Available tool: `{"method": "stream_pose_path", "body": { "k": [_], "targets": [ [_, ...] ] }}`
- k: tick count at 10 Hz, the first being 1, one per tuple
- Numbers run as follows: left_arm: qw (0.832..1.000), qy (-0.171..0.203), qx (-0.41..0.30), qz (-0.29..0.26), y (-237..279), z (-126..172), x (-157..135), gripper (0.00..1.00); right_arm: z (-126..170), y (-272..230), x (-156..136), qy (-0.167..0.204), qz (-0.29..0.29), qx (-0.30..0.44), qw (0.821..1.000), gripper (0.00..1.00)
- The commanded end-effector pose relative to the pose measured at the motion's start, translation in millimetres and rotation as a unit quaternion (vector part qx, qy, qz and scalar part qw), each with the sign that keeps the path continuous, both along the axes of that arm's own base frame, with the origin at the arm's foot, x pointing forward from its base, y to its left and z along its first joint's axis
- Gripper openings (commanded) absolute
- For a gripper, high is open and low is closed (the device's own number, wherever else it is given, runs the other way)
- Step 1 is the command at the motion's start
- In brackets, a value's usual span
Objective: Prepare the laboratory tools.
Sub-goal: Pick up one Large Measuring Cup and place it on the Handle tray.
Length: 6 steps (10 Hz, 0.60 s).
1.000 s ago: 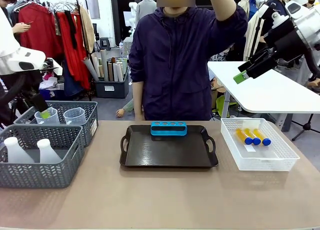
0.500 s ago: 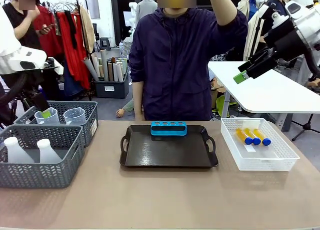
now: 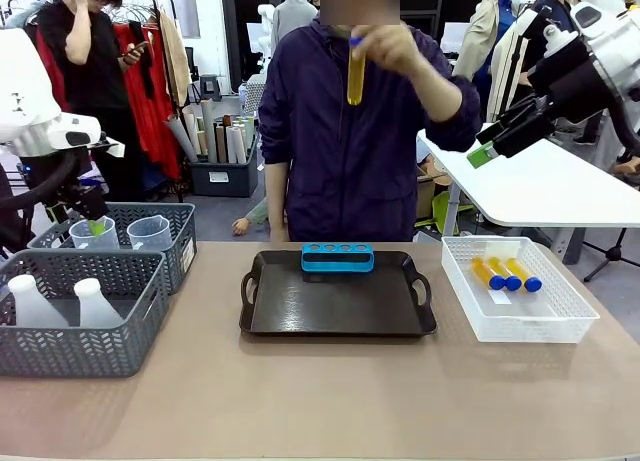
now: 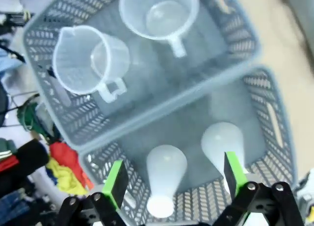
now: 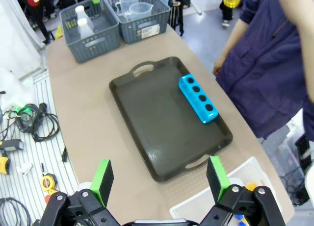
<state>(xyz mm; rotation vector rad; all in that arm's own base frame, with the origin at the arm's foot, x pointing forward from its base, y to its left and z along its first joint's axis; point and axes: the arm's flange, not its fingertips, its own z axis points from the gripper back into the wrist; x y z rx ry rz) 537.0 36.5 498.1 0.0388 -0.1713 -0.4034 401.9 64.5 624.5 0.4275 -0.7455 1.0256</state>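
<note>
Amber tube [image 3: 355,71] upright in the person's raised hand [image 3: 388,49] at the table's far side; three more tubes [image 3: 507,273] lying in the white mesh basket [image 3: 520,333], seemingly touching. Left gripper [image 4: 174,179] spread wide and bare over the grey baskets [image 4: 171,106], beakers [image 4: 91,59] and flasks [image 4: 223,138] below. Right gripper [image 5: 159,179] wide too, high at right, black tray [image 5: 157,118] floor open beside the blue rack [image 5: 197,98].

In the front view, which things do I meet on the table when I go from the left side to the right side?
Grey basket with two conical flasks → black tray carrying the blue rack → white mesh basket with three amber tubes.
</note>
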Motion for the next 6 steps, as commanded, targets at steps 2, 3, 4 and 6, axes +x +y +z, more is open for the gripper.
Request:
{"method": "stream_pose_path", "body": {
  "k": [2, 3, 4, 6],
  "targets": [
    [0.997, -0.008, -0.042, 0.066, 21, -6, 43, 1.0, 1, 0, 0, -0.002, 0.001, 0.001, 1.0, 1.0],
    [0.995, -0.021, -0.041, 0.087, 32, -12, 59, 1.0, 1, 0, 0, -0.002, 0.001, 0.001, 1.0, 1.0],
    [0.994, -0.022, -0.034, 0.104, 40, -18, 70, 1.0, 1, 0, 0, -0.002, 0.001, 0.001, 1.0, 1.0],
    [0.992, -0.02, -0.031, 0.12, 46, -31, 82, 1.0, 1, 0, 0, -0.002, 0.001, 0.001, 1.0, 1.0]
  ]
}}
